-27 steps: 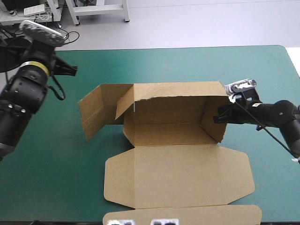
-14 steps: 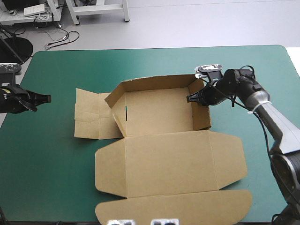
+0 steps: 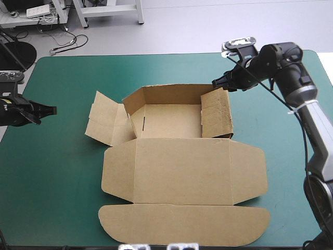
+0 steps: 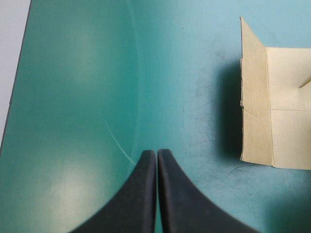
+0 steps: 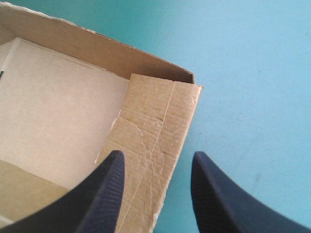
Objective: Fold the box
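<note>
**One box, two grippers, four fingers.** You have a single brown box [image 3: 182, 169] [image 4: 255, 107] [image 5: 63, 116] at the middle of the teal-green bench [image 3: 62, 198] [image 4: 73, 97] [image 5: 252, 73], standing as an open tray. Its far wall and right wall are raised, its left panel is splayed outward, and its lid lies flat on the near side, with the rounded flap almost at the bench's near edge. The left gripper [image 3: 52, 109] [image 4: 156, 151] hangs well left of the box, apart from the splayed panel. Its two black fingers are pressed together into one point with nothing between them. The right gripper [image 3: 215, 83] [image 5: 158, 154] is at the box's far right corner, its two fingers apart above the top edge of the right wall. You cannot tell whether they touch it. Bare cover lies left of the box, right of it and beyond its far wall, with almost none on its near side.
</note>
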